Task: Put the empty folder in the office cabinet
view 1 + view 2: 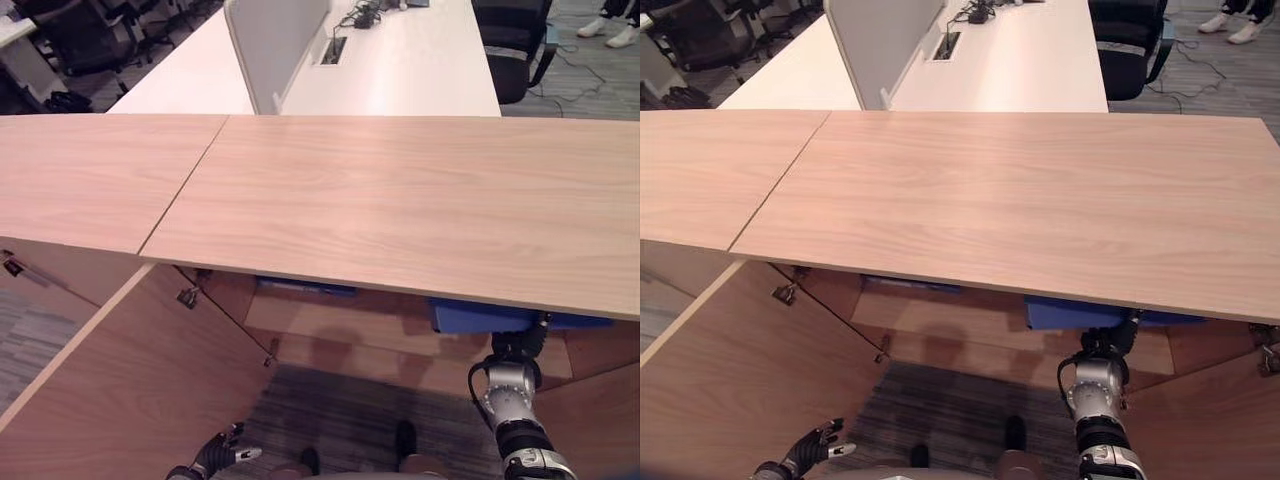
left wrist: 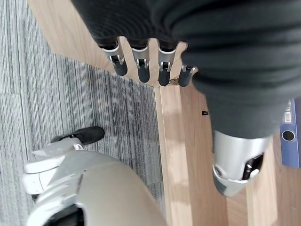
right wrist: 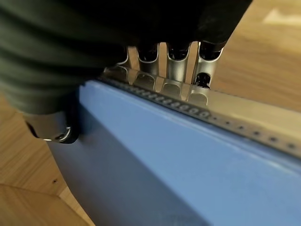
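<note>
The right hand (image 3: 164, 70) is clamped on the blue folder (image 3: 178, 160), fingers (image 3: 176, 66) curled over its top edge and the thumb pressed against the near face. Arm stretched forward, it has the folder tucked under the front edge of the wooden cabinet top (image 1: 400, 200), inside the open compartment, above the cabinet shelf (image 1: 330, 335). From the head views, the folder's blue corner peeks out just below that front edge, towards the right end. So this looks like the placing step itself: folder inside, hand not yet let go. Whether it is resting on the shelf I cannot tell.

Down low on the other side, the left hand (image 2: 146, 61) hangs idle with fingers relaxed and straight, beside the open cabinet door (image 1: 120, 390).

Next, I'd say, settle the folder on the shelf, loosen the fingers, and draw the arm straight back without dragging it out.
</note>
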Robot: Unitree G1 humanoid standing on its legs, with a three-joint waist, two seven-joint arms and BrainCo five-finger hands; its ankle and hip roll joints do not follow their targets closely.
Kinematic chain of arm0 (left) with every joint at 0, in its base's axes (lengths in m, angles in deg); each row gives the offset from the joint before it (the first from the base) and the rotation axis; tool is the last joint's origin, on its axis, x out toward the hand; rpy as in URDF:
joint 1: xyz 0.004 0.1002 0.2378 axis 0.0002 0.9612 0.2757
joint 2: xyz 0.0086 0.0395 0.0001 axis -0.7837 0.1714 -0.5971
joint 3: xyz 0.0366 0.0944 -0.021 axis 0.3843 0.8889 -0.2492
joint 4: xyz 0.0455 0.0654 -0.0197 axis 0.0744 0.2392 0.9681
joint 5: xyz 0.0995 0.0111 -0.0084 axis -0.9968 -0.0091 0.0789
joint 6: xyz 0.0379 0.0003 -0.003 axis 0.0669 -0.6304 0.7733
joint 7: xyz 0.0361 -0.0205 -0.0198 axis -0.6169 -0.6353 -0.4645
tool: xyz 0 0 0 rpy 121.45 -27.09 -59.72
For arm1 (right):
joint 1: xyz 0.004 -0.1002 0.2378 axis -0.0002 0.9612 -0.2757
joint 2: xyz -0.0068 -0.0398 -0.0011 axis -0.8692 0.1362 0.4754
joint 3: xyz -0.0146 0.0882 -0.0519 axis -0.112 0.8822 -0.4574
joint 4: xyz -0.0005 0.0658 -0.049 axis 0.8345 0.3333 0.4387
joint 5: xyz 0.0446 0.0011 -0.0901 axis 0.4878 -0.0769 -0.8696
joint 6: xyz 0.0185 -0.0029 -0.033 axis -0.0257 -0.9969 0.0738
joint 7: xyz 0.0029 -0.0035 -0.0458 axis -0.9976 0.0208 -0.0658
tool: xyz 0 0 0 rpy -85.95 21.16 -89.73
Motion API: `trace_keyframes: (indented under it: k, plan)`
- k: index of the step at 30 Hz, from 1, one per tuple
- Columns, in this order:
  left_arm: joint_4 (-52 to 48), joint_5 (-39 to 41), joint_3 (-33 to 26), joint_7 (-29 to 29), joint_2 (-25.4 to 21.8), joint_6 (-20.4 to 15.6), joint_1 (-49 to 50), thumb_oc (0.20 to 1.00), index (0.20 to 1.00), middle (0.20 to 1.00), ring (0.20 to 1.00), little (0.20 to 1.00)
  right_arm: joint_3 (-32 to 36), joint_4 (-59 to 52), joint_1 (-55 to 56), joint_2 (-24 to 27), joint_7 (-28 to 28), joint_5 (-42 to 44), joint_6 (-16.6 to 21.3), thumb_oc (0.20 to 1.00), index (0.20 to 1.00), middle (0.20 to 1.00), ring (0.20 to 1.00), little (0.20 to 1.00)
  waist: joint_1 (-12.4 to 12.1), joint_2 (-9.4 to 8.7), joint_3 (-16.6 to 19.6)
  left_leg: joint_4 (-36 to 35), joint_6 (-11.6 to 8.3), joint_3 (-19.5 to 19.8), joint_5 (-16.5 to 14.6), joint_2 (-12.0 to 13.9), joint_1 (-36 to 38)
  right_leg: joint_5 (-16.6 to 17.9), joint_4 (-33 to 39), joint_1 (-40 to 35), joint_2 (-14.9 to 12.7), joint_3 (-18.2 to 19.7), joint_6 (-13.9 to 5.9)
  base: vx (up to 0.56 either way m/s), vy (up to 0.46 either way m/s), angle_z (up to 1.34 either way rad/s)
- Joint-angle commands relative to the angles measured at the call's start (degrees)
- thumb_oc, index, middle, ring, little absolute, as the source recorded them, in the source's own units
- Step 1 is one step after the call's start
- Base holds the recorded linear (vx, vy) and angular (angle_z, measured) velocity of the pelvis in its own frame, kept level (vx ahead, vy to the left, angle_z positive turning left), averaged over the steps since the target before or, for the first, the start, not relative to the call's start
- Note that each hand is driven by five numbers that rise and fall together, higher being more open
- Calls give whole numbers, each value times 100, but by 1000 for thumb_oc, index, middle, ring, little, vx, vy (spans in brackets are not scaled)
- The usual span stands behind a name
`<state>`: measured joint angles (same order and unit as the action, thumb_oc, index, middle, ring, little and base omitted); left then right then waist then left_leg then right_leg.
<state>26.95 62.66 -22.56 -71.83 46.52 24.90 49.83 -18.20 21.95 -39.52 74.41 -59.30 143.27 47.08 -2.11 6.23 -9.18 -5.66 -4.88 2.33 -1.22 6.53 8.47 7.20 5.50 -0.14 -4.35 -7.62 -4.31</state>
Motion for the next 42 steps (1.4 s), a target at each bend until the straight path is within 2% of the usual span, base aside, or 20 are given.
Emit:
trace_keyframes:
  k: [1, 4, 5, 8, 10, 13, 18, 19, 20, 21, 22, 24, 25, 26, 27, 28, 29, 30, 31, 42]
  plan:
    - [214, 28, 217, -1, -340, -19, -184, 1000, 1000, 1000, 1000, 1000, 317, -622, -416, 136, -110, -121, 388, 200, 200, 200, 200, 200, -33, -141, -32, 75, -202, 86, -10, -4, -188, -766, -177, -477, -491, -253, -573, 54, -71, 24]
    - [229, 65, 330, -36, -296, 24, -260, 1000, 1000, 1000, 1000, 1000, 493, -649, -576, 320, -9, -15, 504, 200, 200, 200, 200, 200, 29, -62, -164, 419, -330, -207, 58, 72, -482, -845, -162, -587, -576, -528, -533, -6, -74, 49]
    - [-881, 211, 1037, 215, 138, 147, -712, 1000, 1000, 1000, 1000, 1000, 259, -921, -750, 174, 196, -11, 671, 200, 200, 200, 200, 200, 96, -130, -228, 665, -326, -414, 37, 73, -669, -876, -225, -585, -617, -625, -499, -59, -107, 73]
    - [-499, 292, 718, 282, 73, 172, -950, 1000, 1000, 1000, 1000, 1000, 88, -715, -1107, 374, 343, -102, 645, 200, 200, 200, 200, 200, 77, -158, -339, 921, -313, -688, 21, 74, -887, -971, -453, -504, -629, -696, -460, -119, -59, 41]
    - [-361, 402, 661, 479, -176, -8, -870, 1000, 1000, 1000, 1000, 1000, -85, -65, -2173, 944, 415, -59, 467, 200, 200, 200, 200, 200, -15, 1, -753, 1320, -233, -700, -100, 97, -1281, -1145, -1507, 453, -713, -512, -425, -318, 12, -11]
    - [-411, 496, 726, 476, -274, -35, -856, 1000, 1000, 1000, 1000, 1000, -126, 214, -2546, 1132, 386, 42, 442, 200, 200, 200, 200, 200, -106, 26, -898, 1728, -203, -743, -220, 176, -1646, -1312, -2071, 979, -775, -398, -449, -134, -10, -20]
    - [-518, 850, 761, 481, -590, -82, -737, 1000, 1000, 1000, 1000, 1000, -153, 999, -3475, 1686, 510, 188, 408, 200, 200, 200, 200, 200, -346, 137, -1295, 2684, -235, -617, -454, 359, -2501, -1658, -2908, 1666, -893, -424, -481, -98, -69, -12]
    - [-1011, 210, 1120, 1090, -536, -718, -866, 1000, 1000, 1000, 1000, 1000, 9, 1006, -3530, 1699, 522, 165, 508, 200, 200, 200, 200, 200, -404, 144, -1373, 2895, -247, -505, -546, 351, -2710, -1735, -3192, 1872, -921, -441, -459, -63, -88, 9]
    - [-912, 363, 1217, 1190, -669, -433, -1672, 1000, 1000, 1000, 1000, 1000, -365, 856, -3689, 1508, 658, 33, 673, 200, 200, 200, 200, 200, -285, 91, -1406, 3055, -276, -540, -628, 412, -2830, -1860, -3313, 1989, -925, -410, -471, -52, -71, 9]
    - [-892, 377, 1210, 1187, -663, -419, -1731, 1000, 1000, 1000, 1000, 1000, -364, 835, -3729, 1505, 699, 3, 684, 200, 200, 200, 200, 200, -282, 90, -1425, 3051, -271, -536, -586, 409, -2873, -1823, -3307, 2029, -925, -411, -461, -77, -53, 21]
    - [219, 181, 1023, 1054, -381, -171, -1212, 1000, 1000, 1000, 1000, 1000, -9, 995, -3831, 1758, 722, 199, 786, 200, 200, 200, 200, 200, -367, 134, -1527, 3344, -284, -466, -630, 382, -3197, -1906, -3620, 2338, -958, -448, -451, -85, -38, 19]
    - [22, 148, 1183, 1149, -413, -179, -1565, 1000, 1000, 1000, 1000, 1000, -193, 1193, -4123, 1766, 761, 271, 836, 200, 200, 200, 200, 200, -327, 118, -1546, 3430, -304, -461, -691, 433, -3326, -1969, -3756, 2497, -971, -440, -448, -76, -27, -11]
    - [-284, 956, 1108, 559, -460, -224, -1272, 1000, 1000, 1000, 1000, 1000, -74, 1585, -4549, 2093, 701, 499, 708, 200, 200, 200, 200, 200, -427, 216, -1638, 3646, -303, -439, -824, 421, -3546, -2106, -4051, 2777, -1017, -423, -445, -97, -31, -24]
    - [-714, 509, 1254, 1092, -650, -820, -1271, 1000, 1000, 1000, 1000, 1000, 84, 1788, -4588, 2258, 679, 712, 770, 200, 200, 200, 200, 200, -495, 232, -1647, 3918, -308, -360, -968, 410, -3865, -2217, -4370, 3136, -1075, -424, -459, -82, -49, -1]
    - [-769, 454, 1472, 1371, -607, -552, -1905, 1000, 1000, 1000, 1000, 1000, -200, 1555, -4672, 1959, 787, 640, 994, 200, 200, 200, 200, 200, -414, 161, -1638, 3970, -303, -369, -997, 451, -3945, -2230, -4412, 3235, -1075, -410, -459, -70, -27, 13]
    - [-640, 398, 1443, 1145, -617, -563, -1643, 1000, 1000, 1000, 1000, 1000, 85, 1567, -4652, 2146, 771, 827, 990, 200, 200, 200, 200, 200, -456, 220, -1675, 4075, -292, -321, -1024, 418, -4111, -2264, -4565, 3443, -1083, -383, -459, -45, -26, 26]
    - [-789, 300, 1628, 1449, -526, -470, -2127, 1000, 1000, 1000, 1000, 1000, -140, 1475, -4813, 1903, 837, 751, 1161, 200, 200, 200, 200, 200, -419, 172, -1677, 4157, -292, -329, -1043, 460, -4240, -2268, -4640, 3571, -1120, -413, -472, -73, 12, 13]
    - [-330, 526, 1461, 1130, -425, -350, -1705, 1000, 1000, 1000, 1000, 1000, 48, 1696, -4906, 2210, 783, 926, 1029, 200, 200, 200, 200, 200, -467, 230, -1695, 4233, -285, -299, -1055, 429, -4384, -2317, -4752, 3728, -1107, -361, -458, -64, -11, -2]
    - [159, -283, 1398, 1362, -515, 1, -1498, 1000, 1000, 1000, 1000, 1000, -71, 1887, -5060, 2405, 851, 904, 1002, 200, 200, 200, 200, 200, -530, 277, -1691, 4338, -271, -280, -1069, 434, -4514, -2334, -4823, 3841, -1128, -352, -460, -97, -2, -16]
    - [334, -677, 1434, 1421, -679, -187, -915, 1000, 1000, 1000, 1000, 1000, -572, 2449, -5800, 2913, 865, 1062, 856, 200, 200, 200, 200, 200, -746, 508, -1663, 5093, -189, -41, -1467, 347, -5524, -2731, -5561, 4868, -1199, -234, -497, -15, -11, 4]
